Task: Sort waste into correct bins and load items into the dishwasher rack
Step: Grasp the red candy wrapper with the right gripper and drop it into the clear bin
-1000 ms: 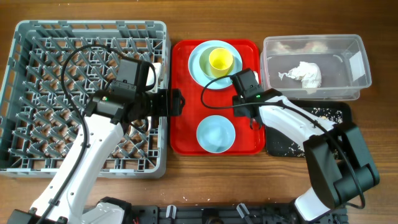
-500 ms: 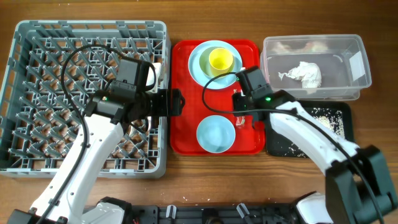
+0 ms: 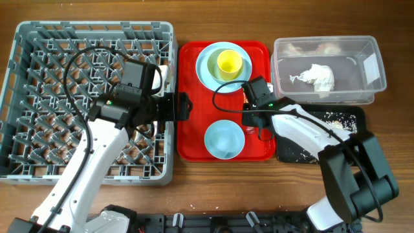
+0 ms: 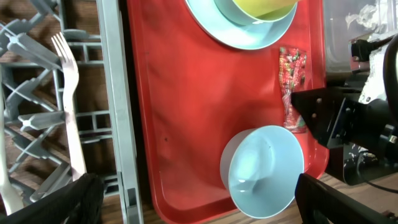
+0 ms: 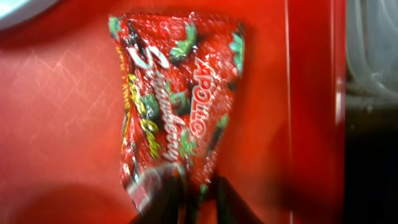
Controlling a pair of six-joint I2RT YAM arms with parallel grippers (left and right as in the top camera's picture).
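Since half a second ago my right wrist has slid a little down along the tray's right side and the elbow has swung in toward the upper left; my left arm has not moved. My right fingers show dark and blurred at the bottom of the wrist view, close together, with the narrow lower end of the red snack wrapper lying at their tips. I cannot tell whether they pinch it. The wrapper lies flat on the red tray, just inside its right rim, between the pale blue plate carrying the yellow cup and the pale blue bowl. My left fingers are spread wide over the tray's left side, holding nothing. Beside them a cream fork lies in the dishwasher rack. Farther right on the tabletop, the clear tub holds the napkin, and the black tray holds food scraps.
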